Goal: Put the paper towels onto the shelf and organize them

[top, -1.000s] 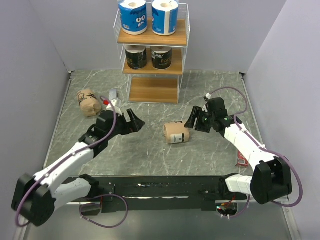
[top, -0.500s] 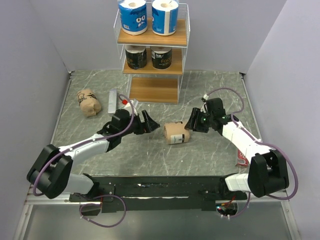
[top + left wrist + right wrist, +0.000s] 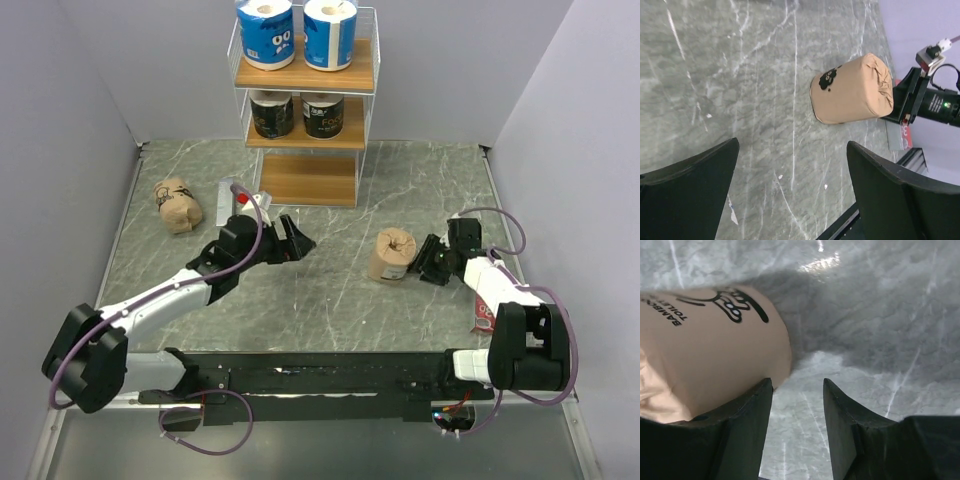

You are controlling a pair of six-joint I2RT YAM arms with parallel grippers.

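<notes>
1. At the table's [image 3: 330, 310] right side, the right tool [image 3: 797, 390] is narrowly spread and empty, one finger touching a tan roll [image 3: 392, 255].
2. Left tool [image 3: 792, 165] is spread wide, empty.
3. Second tan roll [image 3: 177, 204] lies far left; blue rolls [image 3: 265, 32] and black rolls [image 3: 272, 113] sit on the shelf [image 3: 305, 180].

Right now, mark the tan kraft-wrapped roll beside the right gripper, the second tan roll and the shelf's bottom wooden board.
Tan kraft-wrapped roll [image 3: 390, 258]: top view, side wrapper.
Second tan roll [image 3: 178, 205]: top view, its middle.
Bottom wooden board [image 3: 308, 180]: top view, bare centre.
</notes>
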